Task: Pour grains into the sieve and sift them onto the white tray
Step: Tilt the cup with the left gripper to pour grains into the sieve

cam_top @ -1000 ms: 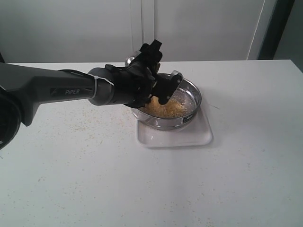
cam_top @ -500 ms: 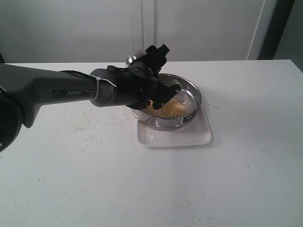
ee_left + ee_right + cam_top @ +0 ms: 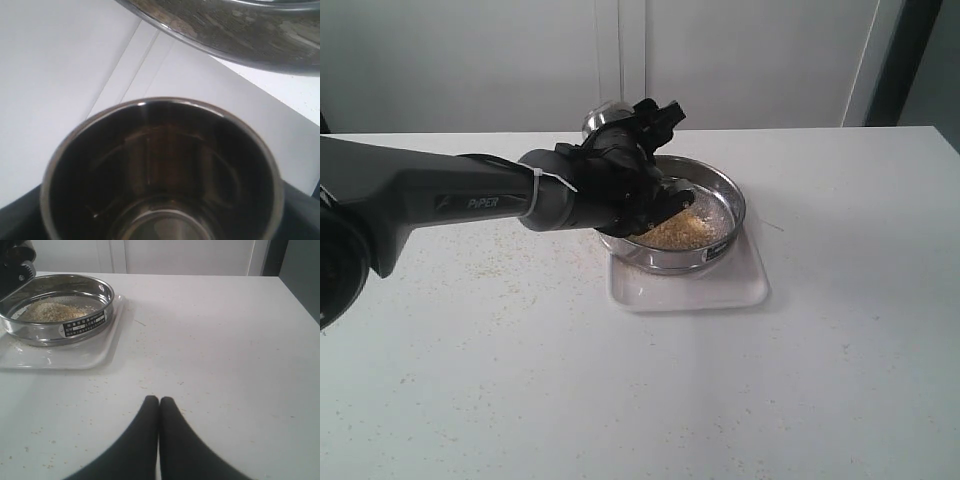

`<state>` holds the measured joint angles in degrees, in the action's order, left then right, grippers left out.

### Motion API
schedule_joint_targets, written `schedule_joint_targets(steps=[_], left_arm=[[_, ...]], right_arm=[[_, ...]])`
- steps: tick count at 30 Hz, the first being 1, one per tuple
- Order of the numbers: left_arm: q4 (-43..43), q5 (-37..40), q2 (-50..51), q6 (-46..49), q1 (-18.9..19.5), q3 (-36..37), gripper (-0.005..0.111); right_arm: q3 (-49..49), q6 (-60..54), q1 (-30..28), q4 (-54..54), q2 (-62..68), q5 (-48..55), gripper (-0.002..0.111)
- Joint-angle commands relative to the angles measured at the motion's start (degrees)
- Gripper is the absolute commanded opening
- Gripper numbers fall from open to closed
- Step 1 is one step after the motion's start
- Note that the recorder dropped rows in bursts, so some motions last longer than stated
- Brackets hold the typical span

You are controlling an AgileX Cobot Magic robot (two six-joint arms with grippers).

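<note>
The sieve (image 3: 725, 203) sits on the white tray (image 3: 720, 292), with a mound of yellow and pale grains (image 3: 680, 231) on its mesh. My left gripper (image 3: 658, 150) hangs over the sieve's left rim, shut on a small steel cup (image 3: 605, 114) that is tipped over. In the left wrist view the cup's (image 3: 160, 170) inside looks empty, and the sieve's wall (image 3: 240, 30) is close beyond it. My right gripper (image 3: 159, 399) is shut and empty, high over the table, well away from the sieve (image 3: 50, 333), grains (image 3: 50, 310) and tray (image 3: 60, 358).
Stray grains are scattered over the white table (image 3: 520, 380) around the tray and in front of the right gripper. A white panelled wall (image 3: 740, 60) stands behind the table's far edge.
The left wrist has rolled and shifted a little to the right, with its lower finger dipping toward the sieve. The grain mound and the sieve have stayed in place.
</note>
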<state>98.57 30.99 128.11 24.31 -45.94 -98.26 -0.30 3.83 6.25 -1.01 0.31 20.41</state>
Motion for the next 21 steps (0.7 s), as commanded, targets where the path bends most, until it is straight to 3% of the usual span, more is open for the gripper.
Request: schedule_joint_targets(steps=[1, 4, 8, 10, 21], left_arm=[[1.38, 1.36, -0.73, -0.97, -0.1, -0.39, 0.0], [1.38, 1.36, -0.73, -5.03, -0.1, -0.39, 0.0], [1.38, 1.57, -0.73, -5.04, -0.1, -0.39, 0.0], [1.38, 5.94, -0.84, -2.82, -1.36, -0.39, 0.0], [1.38, 5.84, -0.73, -3.06, -1.48, -0.39, 0.0]], right_arm=[[0.3, -0.1, -0.62, 0.05, -0.31, -0.88, 0.0], [0.3, -0.1, -0.62, 0.05, -0.31, -0.88, 0.0], [0.3, -0.1, -0.62, 0.05, -0.31, -0.88, 0.0], [0.3, -0.1, -0.62, 0.05, -0.31, -0.88, 0.0], [0.3, -0.1, -0.62, 0.05, -0.31, -0.88, 0.0]])
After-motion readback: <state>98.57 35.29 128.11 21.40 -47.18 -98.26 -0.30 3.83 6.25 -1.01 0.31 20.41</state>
